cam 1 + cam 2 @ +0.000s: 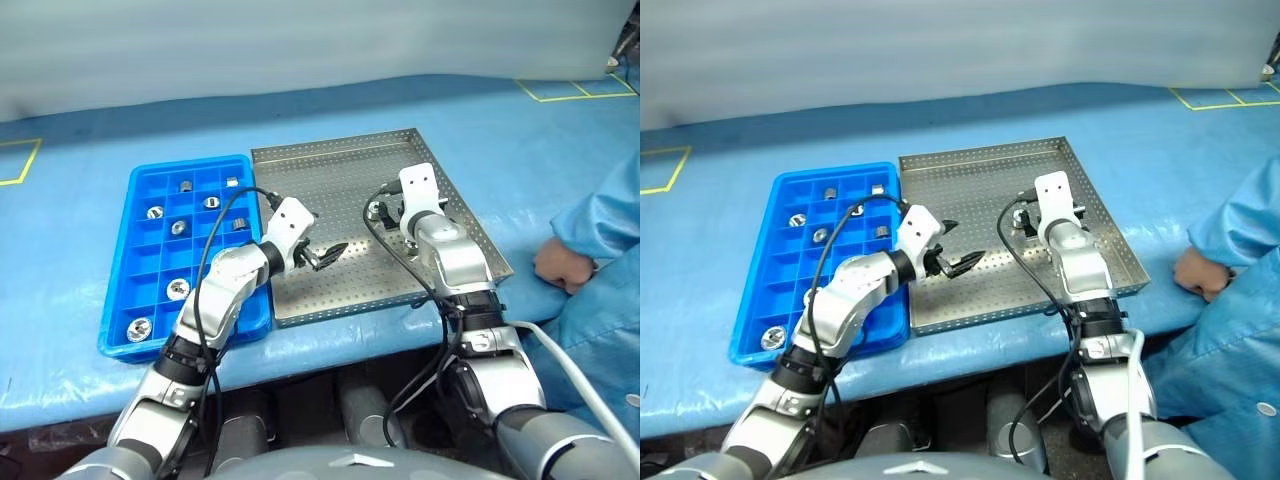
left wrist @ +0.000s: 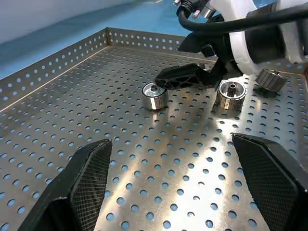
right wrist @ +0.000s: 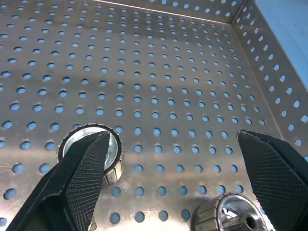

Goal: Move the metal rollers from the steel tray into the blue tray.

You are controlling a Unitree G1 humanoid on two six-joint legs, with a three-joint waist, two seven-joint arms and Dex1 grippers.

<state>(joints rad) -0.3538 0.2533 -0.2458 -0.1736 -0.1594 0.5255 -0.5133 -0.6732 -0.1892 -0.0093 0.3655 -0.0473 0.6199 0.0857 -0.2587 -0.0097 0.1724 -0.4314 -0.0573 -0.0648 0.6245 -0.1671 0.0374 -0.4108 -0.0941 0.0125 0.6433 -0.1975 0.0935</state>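
3 metal rollers (image 2: 155, 96) stand on the steel tray (image 1: 330, 170) in the left wrist view, the farthest partly hidden behind the right gripper (image 2: 192, 77). Left gripper (image 1: 325, 253), fingers spread, hovers over the tray's near left part, empty. Right gripper's fingers spread too; 1 finger (image 3: 82, 168) partly covers a roller. Blue tray (image 1: 150, 185) beside it holds several rollers, some behind the left arm.
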